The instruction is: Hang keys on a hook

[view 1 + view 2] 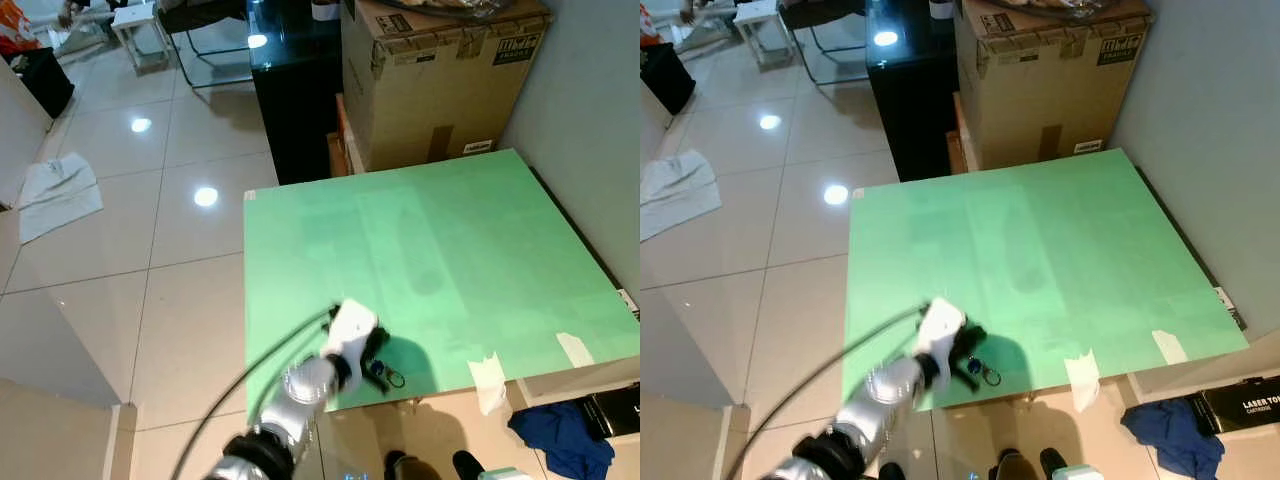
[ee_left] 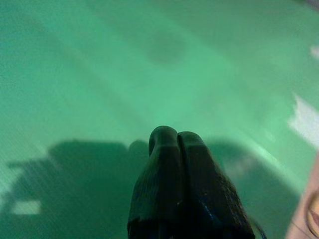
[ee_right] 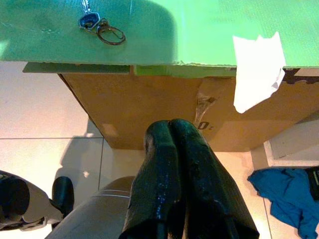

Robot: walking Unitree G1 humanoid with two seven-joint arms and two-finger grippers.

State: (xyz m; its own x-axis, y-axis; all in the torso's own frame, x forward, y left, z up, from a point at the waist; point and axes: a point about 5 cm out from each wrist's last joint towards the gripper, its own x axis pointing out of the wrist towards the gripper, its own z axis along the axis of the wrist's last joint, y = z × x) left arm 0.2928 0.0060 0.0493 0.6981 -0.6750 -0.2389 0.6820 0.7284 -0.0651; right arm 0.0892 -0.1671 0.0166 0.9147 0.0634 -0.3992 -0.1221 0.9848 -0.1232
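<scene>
The keys (image 1: pixel 387 376), a blue-headed key on a metal ring, lie on the green board (image 1: pixel 450 250) close to its front left corner; the right wrist view also catches the keys (image 3: pixel 102 27). My left gripper (image 1: pixel 378 352) hovers beside them with its white wrist above, and its black fingers (image 2: pixel 172 144) are pressed shut with nothing visible between them. My right gripper (image 3: pixel 172 132) hangs shut out beyond the board's front edge, in front of the brown cardboard that carries the board.
A large cardboard box (image 1: pixel 440 80) and a black cabinet (image 1: pixel 295 100) stand behind the board, and a grey wall (image 1: pixel 600 120) runs along its right. White tape scraps (image 1: pixel 487 382) hang at the front edge. A blue cloth (image 1: pixel 560 435) and a white cloth (image 1: pixel 60 190) lie on the tiled floor.
</scene>
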